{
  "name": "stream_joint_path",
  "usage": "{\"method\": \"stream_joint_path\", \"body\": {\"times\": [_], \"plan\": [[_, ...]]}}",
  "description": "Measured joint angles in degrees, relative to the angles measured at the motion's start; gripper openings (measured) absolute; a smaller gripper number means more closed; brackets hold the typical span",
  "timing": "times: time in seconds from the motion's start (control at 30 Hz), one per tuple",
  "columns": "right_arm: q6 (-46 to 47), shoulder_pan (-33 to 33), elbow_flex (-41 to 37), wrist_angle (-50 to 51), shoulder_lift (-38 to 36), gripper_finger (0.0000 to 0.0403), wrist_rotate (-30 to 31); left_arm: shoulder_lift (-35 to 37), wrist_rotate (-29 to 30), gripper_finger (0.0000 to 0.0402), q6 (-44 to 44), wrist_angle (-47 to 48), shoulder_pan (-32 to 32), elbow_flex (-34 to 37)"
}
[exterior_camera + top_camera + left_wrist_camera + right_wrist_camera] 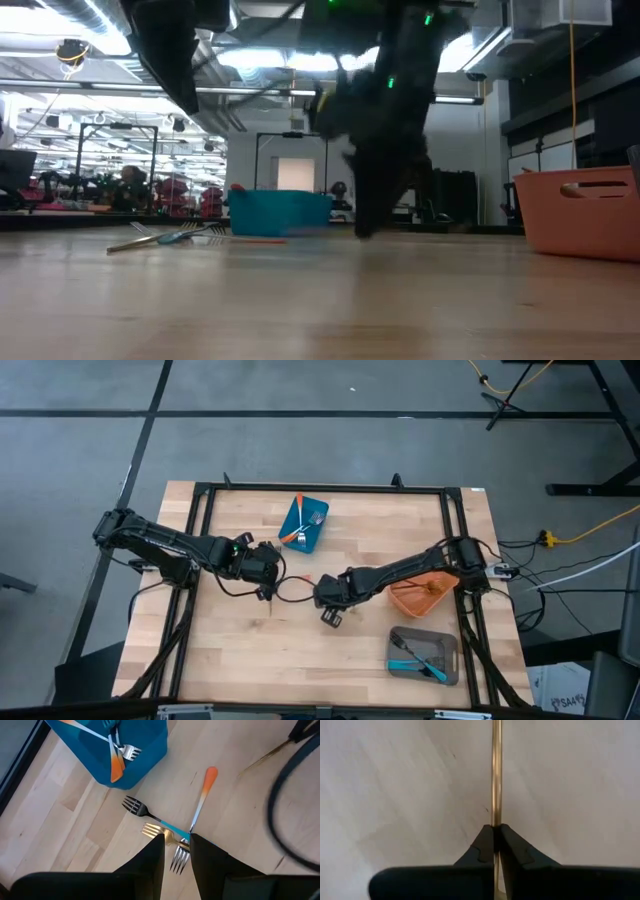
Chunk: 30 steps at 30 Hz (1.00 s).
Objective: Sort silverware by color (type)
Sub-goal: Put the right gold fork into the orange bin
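Observation:
Three forks lie crossed on the table in the left wrist view: an orange-handled fork (pixel 202 795), a blue-handled fork (pixel 150 816) and a gold fork (pixel 154 830). My left gripper (pixel 177 852) hangs open above where they cross and touches none of them; from above it shows left of centre (pixel 268 590). My right gripper (pixel 330 610) is shut on another gold fork (pixel 495 770) at mid-table. The blue container (pixel 305 525) holds orange-handled forks (pixel 116 762). My right gripper pinches the gold fork's slim shaft (pixel 495 817) between its two fingertips. The fingers come steeply from above. The fork runs straight out past the fingertips. I cannot tell whether it is clear of the table.
An orange container (pixel 420 598) stands at the right, beside my right arm. A grey container (pixel 423 655) at the near right holds a blue-handled fork (pixel 418 658). A dark cable (pixel 280 820) loops between the two grippers. Bare wood lies along the near left.

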<state>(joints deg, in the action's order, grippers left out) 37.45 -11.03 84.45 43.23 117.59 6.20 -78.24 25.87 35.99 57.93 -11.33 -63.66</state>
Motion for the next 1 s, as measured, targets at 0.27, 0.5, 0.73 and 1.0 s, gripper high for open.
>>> {"method": "stream_joint_path", "body": {"times": [0.27,0.5,0.73,1.0], "plan": [[0.0,-1.0,0.1,10.9,-8.3,0.0001,5.4,0.0,0.1,0.0084,0.0,-0.2,0.0,0.0],[-1.7,-3.7,0.2,16.8,-18.4,0.0000,8.7,0.0,0.2,0.0084,0.0,-0.5,0.0,0.0],[-4.5,-7.4,0.1,27.1,-28.9,0.0000,15.1,0.0,0.2,0.0084,0.0,-0.7,0.0,0.0],[-9.0,-10.5,-5.6,31.0,-42.1,0.0000,21.2,0.0,0.2,0.0084,0.0,-1.2,0.0,0.0]]}}
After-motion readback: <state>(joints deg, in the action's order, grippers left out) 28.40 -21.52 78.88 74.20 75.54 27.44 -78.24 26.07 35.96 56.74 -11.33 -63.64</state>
